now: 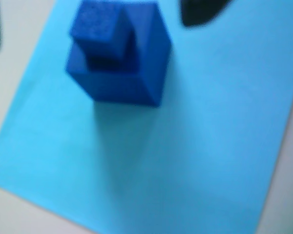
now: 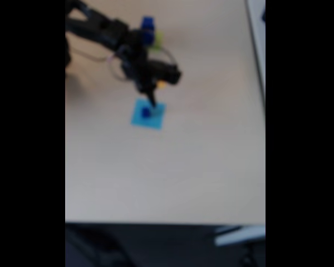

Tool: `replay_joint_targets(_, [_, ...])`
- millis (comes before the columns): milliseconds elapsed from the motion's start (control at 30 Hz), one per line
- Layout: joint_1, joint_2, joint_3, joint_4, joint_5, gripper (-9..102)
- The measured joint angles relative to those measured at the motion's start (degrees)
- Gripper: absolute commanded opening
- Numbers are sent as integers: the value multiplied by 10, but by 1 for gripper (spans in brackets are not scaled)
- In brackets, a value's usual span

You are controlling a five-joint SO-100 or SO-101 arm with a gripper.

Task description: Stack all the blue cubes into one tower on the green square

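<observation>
In the wrist view a large dark blue cube [image 1: 132, 73] stands on the flat light-blue square [image 1: 185, 146], and a smaller blue cube [image 1: 95, 29] rests on its top, set toward the left corner. My gripper [image 1: 93, 27] is open above this pair; one dark finger [image 1: 200, 12] shows at the top right and the other at the left edge, neither touching a cube. The blurred fixed view shows the gripper [image 2: 152, 101] over the same cubes [image 2: 145, 113]. Further back, another blue cube [image 2: 148, 23] sits by the yellowish green square [image 2: 157, 38], which the arm partly hides.
The light-blue square [image 2: 150, 117] lies mid-table, with a small orange patch [image 2: 161, 84] just behind it under the arm. The arm [image 2: 100, 28] reaches in from the top left. Bare beige table [image 2: 167, 172] spreads toward the front edge.
</observation>
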Motion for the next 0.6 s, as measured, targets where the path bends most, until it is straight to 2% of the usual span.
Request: replay_joint_targets(600, [11, -11, 20, -11, 6, 20])
